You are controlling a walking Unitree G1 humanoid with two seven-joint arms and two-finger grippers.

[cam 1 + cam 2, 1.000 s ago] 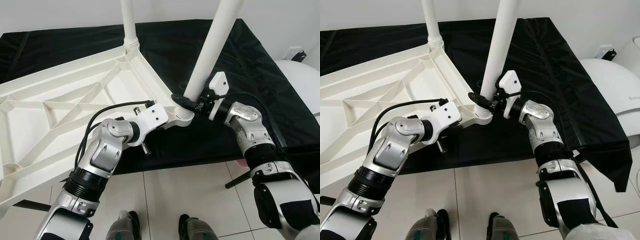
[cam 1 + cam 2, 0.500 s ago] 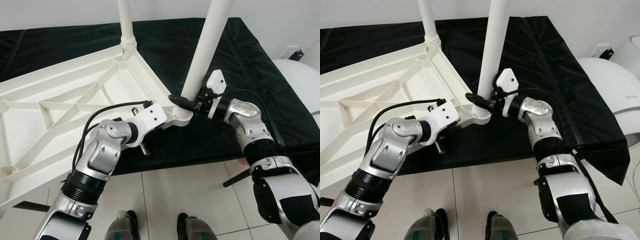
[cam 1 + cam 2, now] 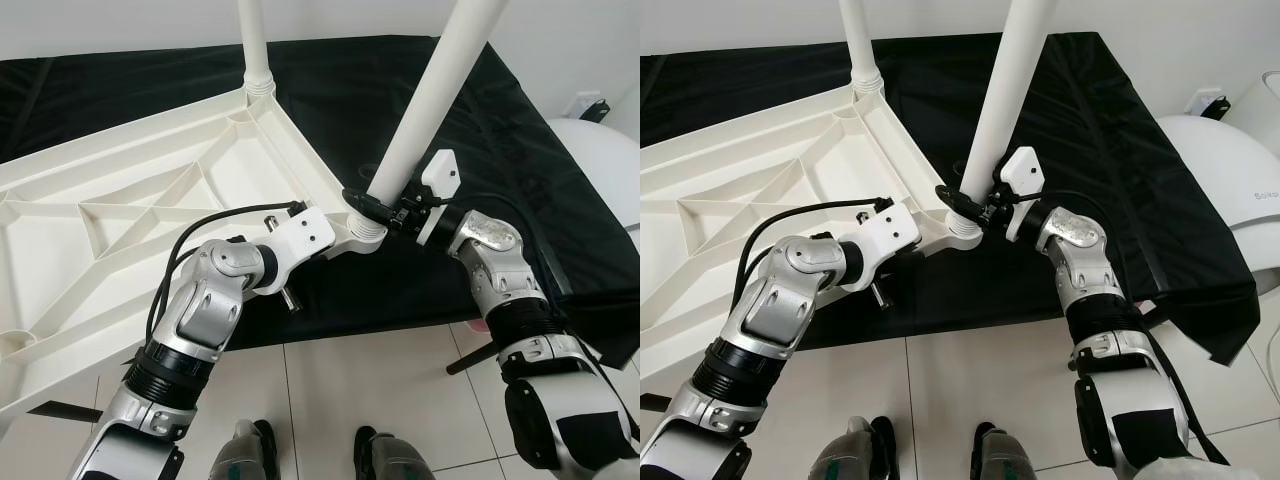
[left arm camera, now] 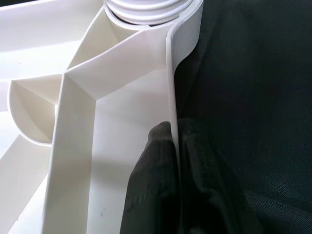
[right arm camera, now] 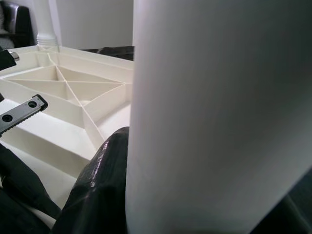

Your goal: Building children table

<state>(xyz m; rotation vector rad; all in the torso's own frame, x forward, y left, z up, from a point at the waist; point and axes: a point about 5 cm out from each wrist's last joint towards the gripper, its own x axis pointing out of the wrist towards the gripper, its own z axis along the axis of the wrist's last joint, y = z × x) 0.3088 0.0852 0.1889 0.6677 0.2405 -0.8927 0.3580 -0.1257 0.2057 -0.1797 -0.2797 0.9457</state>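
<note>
A white plastic tabletop lies upside down on a surface draped in black cloth, ribs facing up. One white leg stands in its far corner socket. A second white leg leans right out of the near corner socket. My right gripper is shut on this leg just above the socket; the leg looms close in the right wrist view. My left gripper is shut on the tabletop's rim beside that socket, one finger inside the rim and one outside.
The tabletop overhangs the cloth's front edge on the left above a tiled floor. A white rounded object stands at the right. My own feet are on the tiles below.
The near leg has tilted further to the right with my right gripper still on it. The left gripper and tabletop have held still.
</note>
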